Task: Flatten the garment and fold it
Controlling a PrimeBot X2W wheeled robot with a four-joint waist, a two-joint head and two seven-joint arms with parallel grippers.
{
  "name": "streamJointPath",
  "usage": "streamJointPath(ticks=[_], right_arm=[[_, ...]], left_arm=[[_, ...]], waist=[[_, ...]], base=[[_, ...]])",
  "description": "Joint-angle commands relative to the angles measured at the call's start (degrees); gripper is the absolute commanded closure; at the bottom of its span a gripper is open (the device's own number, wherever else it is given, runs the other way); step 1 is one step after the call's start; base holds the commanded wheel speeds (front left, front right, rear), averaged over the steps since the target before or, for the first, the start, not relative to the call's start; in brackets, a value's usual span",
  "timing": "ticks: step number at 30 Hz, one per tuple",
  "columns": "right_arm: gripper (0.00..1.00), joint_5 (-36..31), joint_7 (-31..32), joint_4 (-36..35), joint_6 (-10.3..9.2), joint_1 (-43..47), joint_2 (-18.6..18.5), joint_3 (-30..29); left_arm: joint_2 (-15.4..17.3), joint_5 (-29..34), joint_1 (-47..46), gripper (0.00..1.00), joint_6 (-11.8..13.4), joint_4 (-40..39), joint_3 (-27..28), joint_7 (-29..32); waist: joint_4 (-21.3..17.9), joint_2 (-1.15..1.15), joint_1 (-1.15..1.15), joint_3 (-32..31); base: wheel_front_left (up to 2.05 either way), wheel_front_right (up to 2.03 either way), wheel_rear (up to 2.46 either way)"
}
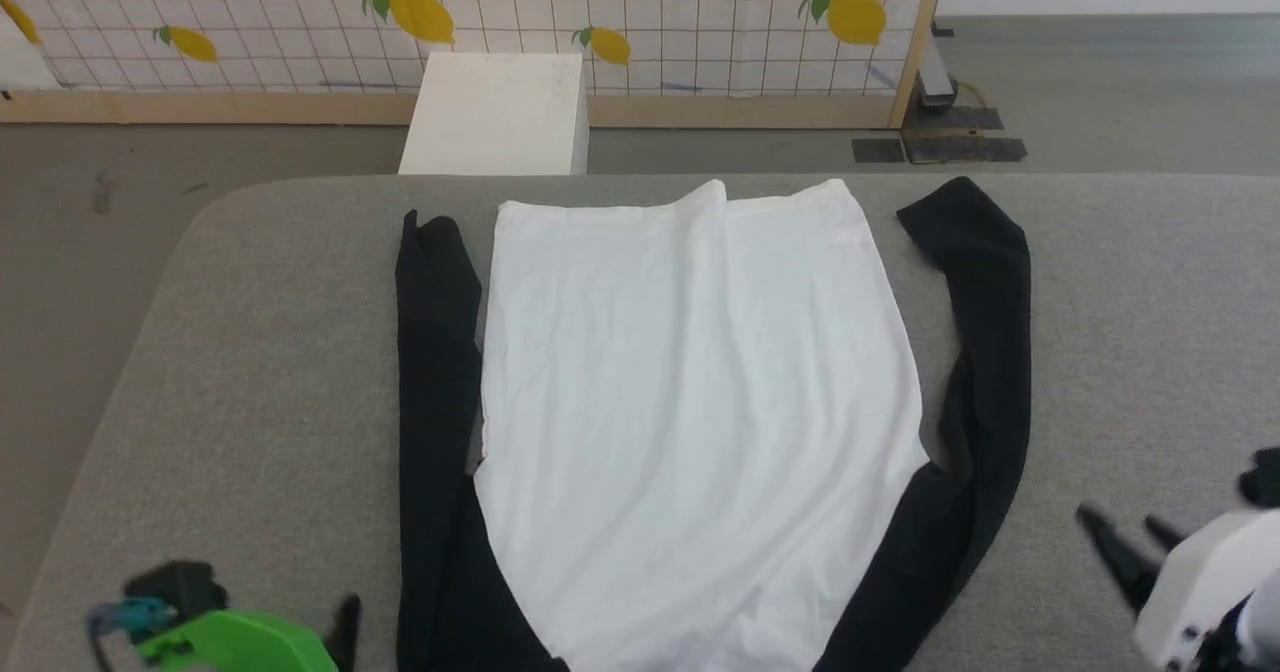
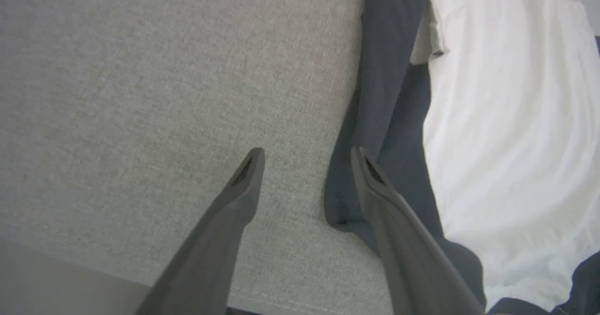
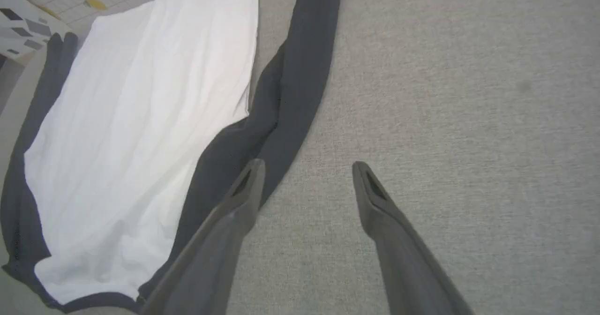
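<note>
A grey padded table (image 1: 250, 352) stands before a lemon-patterned screen (image 1: 700, 12). The shirt (image 1: 690, 402) lies spread across the middle of the table, its white body mostly smooth and its black sleeves (image 1: 435, 372) running along each side. The left gripper (image 2: 307, 158) and right gripper (image 3: 307, 169) hover beside it, fingers wide apart and holding nothing. Flattening looks done, but no fold has been made yet.

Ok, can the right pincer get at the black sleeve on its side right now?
Probably yes. The right pincer is open, holds nothing, and is above the table a short way to the right of that black sleeve, which lies exposed on the grey table with nothing between them.
</note>
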Motion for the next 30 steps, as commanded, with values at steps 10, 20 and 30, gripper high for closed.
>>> streamJointPath(ticks=[10, 20, 30], right_arm=[[0.00, -5.33, -6.64, 6.14, -0.09, -21.27, 1.07, -9.57], [0.00, -14.79, -3.71, 23.28, -0.09, -46.64, -1.88, -11.16], [0.00, -29.25, 1.09, 33.18, -0.09, -60.42, -5.46, -8.30]], left_arm=[[0.06, 7.74, -8.30, 0.00, -6.69, -4.87, 8.83, -28.89], [-4.29, 20.44, -17.18, 0.00, -13.91, -6.82, 12.35, -37.59], [-13.15, 26.94, -20.73, 0.00, -22.22, -7.69, 17.07, -37.61]], waist=[[0.25, 0.00, 0.00, 7.91], [2.30, 0.00, 0.00, 19.97], [6.42, 0.00, 0.00, 29.54]], base=[[0.00, 0.00, 0.00], [0.00, 0.00, 0.00], [0.00, 0.00, 0.00]])
